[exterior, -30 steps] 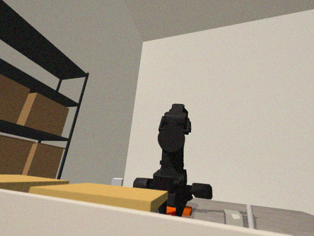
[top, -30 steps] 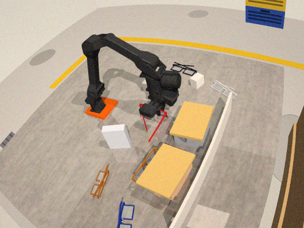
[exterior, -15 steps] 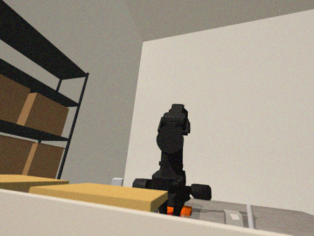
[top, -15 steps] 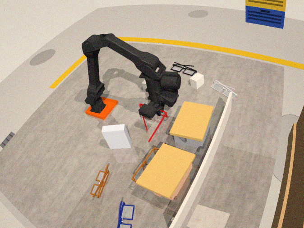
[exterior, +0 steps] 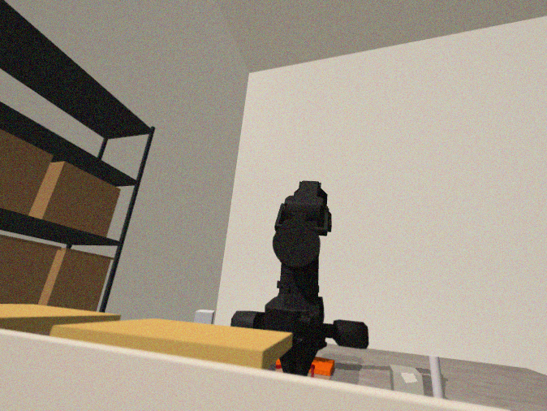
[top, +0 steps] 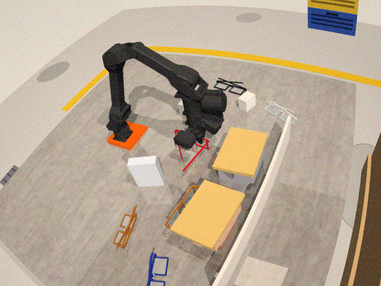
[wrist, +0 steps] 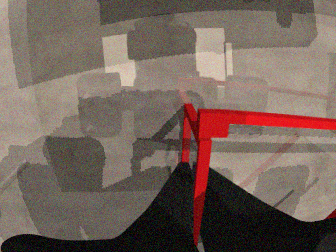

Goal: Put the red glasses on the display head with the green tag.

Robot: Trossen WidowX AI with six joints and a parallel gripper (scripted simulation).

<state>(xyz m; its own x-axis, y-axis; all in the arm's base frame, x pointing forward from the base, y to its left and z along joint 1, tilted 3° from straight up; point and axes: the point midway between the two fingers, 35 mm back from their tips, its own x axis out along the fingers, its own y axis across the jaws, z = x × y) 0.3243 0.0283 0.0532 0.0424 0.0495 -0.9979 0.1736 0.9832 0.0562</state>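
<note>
The red glasses (top: 195, 156) (wrist: 215, 124) stand on the table with the temples open, pointing toward the front. My gripper (top: 199, 140) (wrist: 190, 170) is shut on their front frame, close to a hinge corner in the wrist view. In the exterior view the gripper tip is partly behind the white wall. A greyish head (top: 235, 178) is mostly hidden under the back yellow slab (top: 241, 150). A pinkish head (top: 230, 229) is mostly hidden under the front yellow slab (top: 209, 212), and orange-brown glasses (top: 181, 203) show at its face side. No green tag is visible.
A white block (top: 147, 172) stands left of the heads. A long white wall (top: 263, 190) (exterior: 132, 371) runs to the right of them. A white cube (top: 246, 101), black glasses (top: 230, 86) and pale glasses (top: 280, 111) lie at the back. Orange glasses (top: 132, 223) and blue glasses (top: 151, 267) lie in front.
</note>
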